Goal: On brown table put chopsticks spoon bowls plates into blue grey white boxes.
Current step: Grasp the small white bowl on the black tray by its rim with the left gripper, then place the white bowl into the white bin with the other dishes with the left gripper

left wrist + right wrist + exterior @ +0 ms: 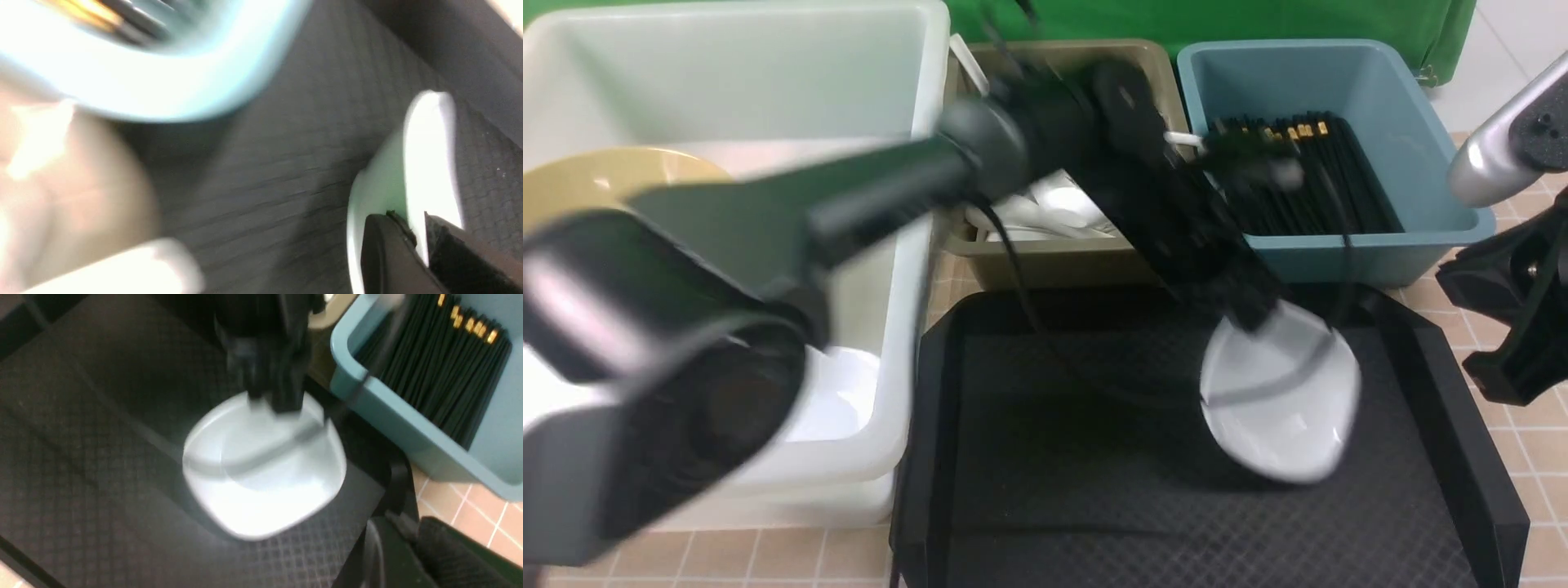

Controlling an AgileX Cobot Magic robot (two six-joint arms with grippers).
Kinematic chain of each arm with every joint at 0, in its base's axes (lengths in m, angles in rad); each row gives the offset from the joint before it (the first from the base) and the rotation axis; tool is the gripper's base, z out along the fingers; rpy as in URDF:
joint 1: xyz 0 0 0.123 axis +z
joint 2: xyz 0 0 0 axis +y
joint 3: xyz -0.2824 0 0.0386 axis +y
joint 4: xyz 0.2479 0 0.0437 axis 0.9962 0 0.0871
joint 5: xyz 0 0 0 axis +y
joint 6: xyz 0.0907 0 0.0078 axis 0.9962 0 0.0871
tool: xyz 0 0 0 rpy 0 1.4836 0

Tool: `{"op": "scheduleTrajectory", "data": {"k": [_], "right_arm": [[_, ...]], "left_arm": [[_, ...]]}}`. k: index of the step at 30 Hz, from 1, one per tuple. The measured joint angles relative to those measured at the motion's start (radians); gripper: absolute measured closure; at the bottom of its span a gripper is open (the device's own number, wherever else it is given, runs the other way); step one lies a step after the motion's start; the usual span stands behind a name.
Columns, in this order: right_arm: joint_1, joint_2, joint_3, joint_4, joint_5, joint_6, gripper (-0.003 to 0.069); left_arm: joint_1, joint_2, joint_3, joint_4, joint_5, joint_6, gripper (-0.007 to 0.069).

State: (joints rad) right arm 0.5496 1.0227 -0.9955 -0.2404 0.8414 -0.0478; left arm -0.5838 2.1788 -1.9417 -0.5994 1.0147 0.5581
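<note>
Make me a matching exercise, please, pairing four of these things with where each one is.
Things:
1 chopsticks
2 spoons
3 yellow dish
4 white plate

Places:
A left gripper
B white box
C blue box
D middle box

Pairs: 1-C, 2-D, 3-B, 4-A.

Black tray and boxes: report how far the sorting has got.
Done: black chopsticks lie in the blue box, white spoons in the grey box, a yellow dish in the white box. In hand: the left gripper is shut on the rim of a white plate over the black tray. Left: that plate must reach a box; no other tableware shows on the tray.
</note>
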Motion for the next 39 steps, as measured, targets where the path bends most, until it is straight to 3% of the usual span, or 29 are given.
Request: {"op": "scheduleTrajectory", "data": {"k": [6, 12, 18, 22, 31, 39], "right_arm": [[0.000, 0.024, -0.074, 0.035, -0.015, -0.058, 0.0517], [0.010, 0.148, -0.230, 0.251, -0.014, -0.257, 0.0518], [0.140, 0.316, -0.334, 0.335, -0.011, -0.365, 0.0531], [0.211, 0.418, -0.417, 0.342, -0.005, -0.405, 0.0594], [0.222, 0.470, -0.475, 0.344, -0.002, -0.432, 0.0623], [0.222, 0.470, -0.478, 0.344, 0.002, -0.447, 0.0623]], "left_arm": [[0.161, -0.196, -0.013, 0.031, 0.108, 0.001, 0.0618], [0.397, -0.412, 0.011, 0.101, 0.220, -0.037, 0.0618], [0.617, -0.594, 0.232, 0.119, 0.226, -0.051, 0.0618], [0.719, -0.697, 0.421, 0.124, 0.203, -0.048, 0.0618], [0.756, -0.768, 0.663, 0.114, 0.091, 0.031, 0.0618], [0.756, -0.716, 0.723, 0.104, 0.033, 0.121, 0.0618]]}}
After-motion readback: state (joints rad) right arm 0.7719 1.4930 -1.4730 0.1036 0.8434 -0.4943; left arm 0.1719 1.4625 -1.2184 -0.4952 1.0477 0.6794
